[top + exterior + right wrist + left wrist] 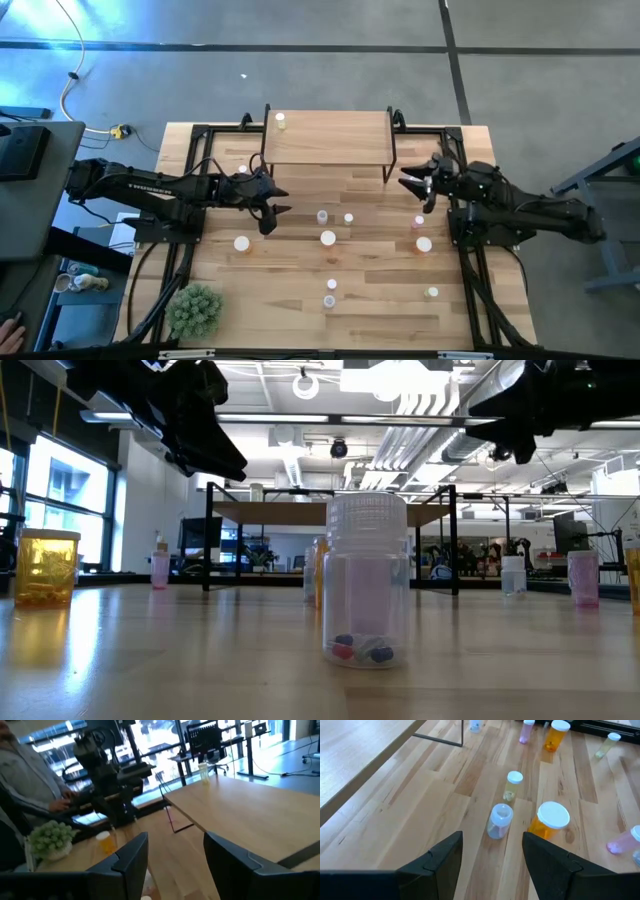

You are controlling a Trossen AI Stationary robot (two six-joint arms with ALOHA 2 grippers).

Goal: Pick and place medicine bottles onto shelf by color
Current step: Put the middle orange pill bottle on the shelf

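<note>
The shelf (328,140) stands at the table's far middle with one pale bottle (281,121) on its far left corner. Medicine bottles stand scattered on the table: a lavender one (499,820), an orange one (549,820) and a yellow-green one (512,785) lie just ahead of my left gripper (492,840). It hovers open and slanting down, left of the table's middle (277,210). My right gripper (175,840) is open, level and raised by the shelf's right end (413,190). Pink (419,221) and orange (424,244) bottles stand below it.
A spiky green plant (196,308) sits at the near left corner. More bottles stand near the front middle (329,300) and front right (432,293). A person sits beyond the table's left side (20,775).
</note>
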